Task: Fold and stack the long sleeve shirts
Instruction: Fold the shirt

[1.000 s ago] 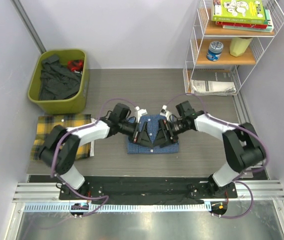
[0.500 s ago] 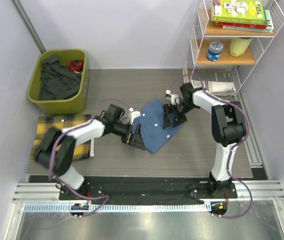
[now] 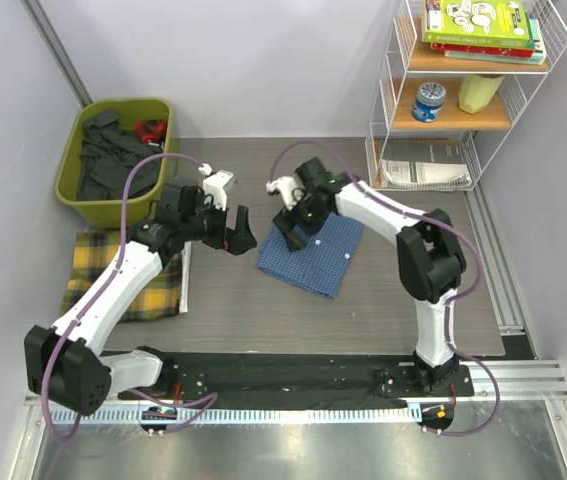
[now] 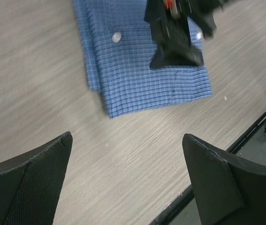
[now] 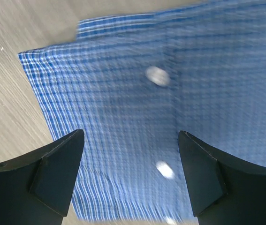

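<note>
The blue fine-check shirt lies folded and turned at an angle in the middle of the table. It also shows in the left wrist view and fills the right wrist view. The yellow plaid shirt lies folded at the left, partly under my left arm. My left gripper is open and empty, over bare table just left of the blue shirt. My right gripper is open just above the blue shirt's far left corner, holding nothing.
A green bin with dark clothes and a red item stands at the back left. A white wire shelf with books, a can and papers stands at the back right. A black strip runs along the table's near edge.
Both grippers have let go of the blue shirt. My left arm has swung up and left off it. My right gripper has moved left to its far corner. The shirt has turned and shifted.
</note>
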